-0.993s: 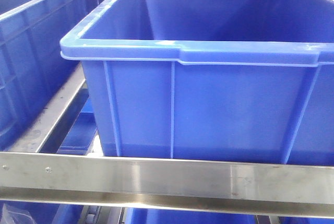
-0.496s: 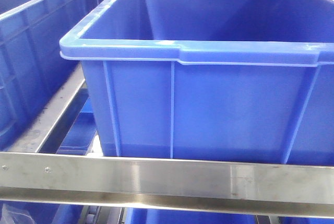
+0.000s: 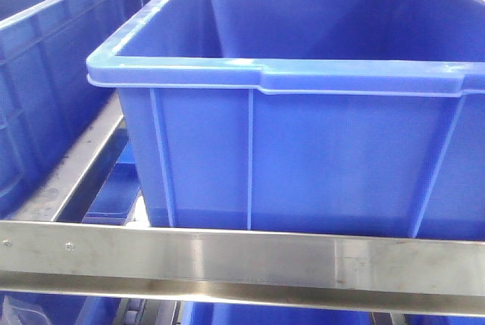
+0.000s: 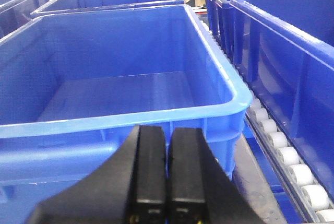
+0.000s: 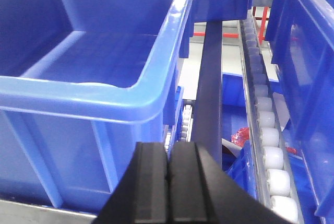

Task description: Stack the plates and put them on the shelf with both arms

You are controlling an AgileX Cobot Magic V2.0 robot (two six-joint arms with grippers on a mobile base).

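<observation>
Plates appear in no view. Left claw (image 4: 167,174) has its fingers pressed together on nothing, in front of an empty blue crate (image 4: 125,85). Right claw (image 5: 168,182) is closed the same way, near another crate's corner (image 5: 151,96), beside white rollers (image 5: 271,153). Shelf rail (image 3: 242,257) runs below a large crate (image 3: 303,158).

Your right gripper (image 5: 168,182): black jaws pressed together, nothing between them. Just beyond it you have the rounded front corner of a big empty blue plastic crate (image 5: 141,85). To its right, a dark metal rail (image 5: 209,93), then a row of white rollers (image 5: 269,145) beside another blue crate wall (image 5: 305,62).
</observation>
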